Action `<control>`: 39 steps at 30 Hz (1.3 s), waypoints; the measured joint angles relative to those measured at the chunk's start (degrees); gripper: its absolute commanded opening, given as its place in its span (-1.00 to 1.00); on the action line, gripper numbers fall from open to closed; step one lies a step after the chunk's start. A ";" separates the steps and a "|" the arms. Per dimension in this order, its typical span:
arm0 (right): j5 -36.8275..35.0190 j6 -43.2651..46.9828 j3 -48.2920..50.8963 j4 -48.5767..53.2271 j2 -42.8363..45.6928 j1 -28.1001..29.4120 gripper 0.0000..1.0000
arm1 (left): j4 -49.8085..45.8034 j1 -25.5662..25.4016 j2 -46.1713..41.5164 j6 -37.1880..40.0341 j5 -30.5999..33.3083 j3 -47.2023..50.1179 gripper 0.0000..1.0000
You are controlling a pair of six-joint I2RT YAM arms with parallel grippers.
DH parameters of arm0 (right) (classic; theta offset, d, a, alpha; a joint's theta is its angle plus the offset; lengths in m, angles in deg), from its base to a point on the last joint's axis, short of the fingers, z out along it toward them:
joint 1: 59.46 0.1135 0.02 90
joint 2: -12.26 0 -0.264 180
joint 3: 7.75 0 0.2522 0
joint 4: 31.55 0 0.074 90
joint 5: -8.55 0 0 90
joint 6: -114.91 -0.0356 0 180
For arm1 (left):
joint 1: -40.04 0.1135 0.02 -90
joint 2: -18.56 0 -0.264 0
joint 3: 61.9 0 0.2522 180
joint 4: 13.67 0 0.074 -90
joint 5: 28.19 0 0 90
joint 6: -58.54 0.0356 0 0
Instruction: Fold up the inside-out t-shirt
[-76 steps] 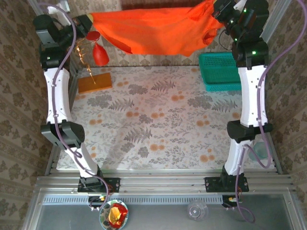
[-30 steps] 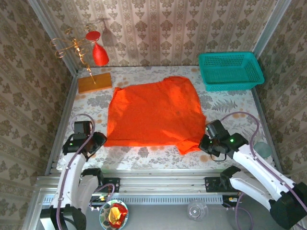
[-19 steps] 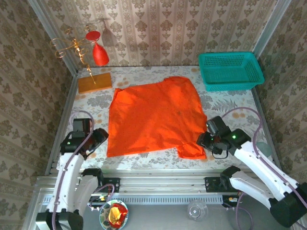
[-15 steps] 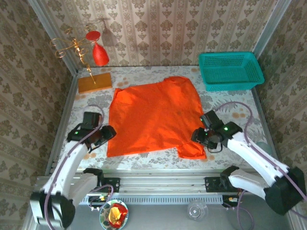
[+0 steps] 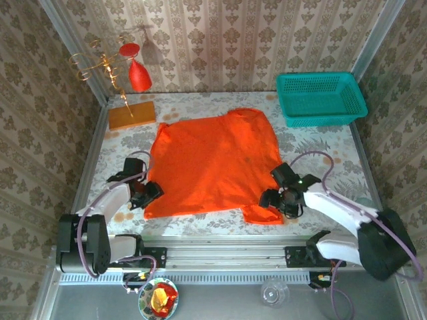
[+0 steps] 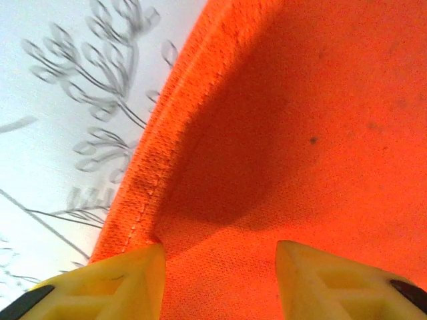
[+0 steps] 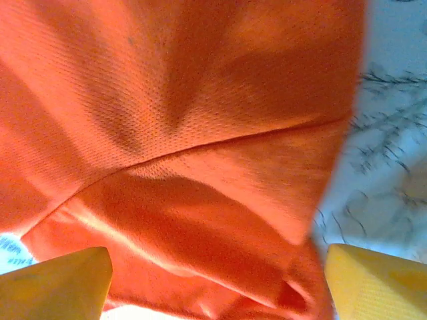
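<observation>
- Left gripper (image 5: 151,192), jaws apart, sits low at the near-left hem (image 6: 150,180) of the t-shirt (image 5: 213,157); right gripper (image 5: 270,199), jaws wide, hangs over its near-right corner. Neither holds cloth.
- T-shirt lies spread, mostly flat, on the tabletop (image 5: 313,150) between the arms; a sleeve (image 5: 261,213) pokes out near-right, creased beneath the right gripper (image 7: 217,267).
- Risk: closing on that creased sleeve likely catches several layers, so a fold would start crooked.
- Risk: left gripper (image 6: 220,260) straddles the hem's very edge; a shallow bite on thin cloth could slip out mid-lift.
- Risk: uneven lifts by the two arms would drag and wrinkle the shirt.
</observation>
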 measured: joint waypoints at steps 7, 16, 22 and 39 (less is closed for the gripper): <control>-2.01 -2.67 1.14 5.66 12.31 0.11 0.11 | -4.94 -9.11 -3.98 2.25 2.36 -7.02 -0.24; -1.81 -6.43 6.73 8.46 13.14 2.60 -0.16 | -1.64 -43.10 2.10 -1.99 0.66 -17.29 -0.25; -1.81 -8.74 7.76 6.12 11.04 2.93 -0.22 | 1.97 -55.78 18.51 -4.24 -0.48 -25.16 -0.32; -1.81 -12.85 7.69 5.53 15.13 4.46 -1.00 | -2.56 -56.24 53.48 3.69 -0.20 -63.23 -0.47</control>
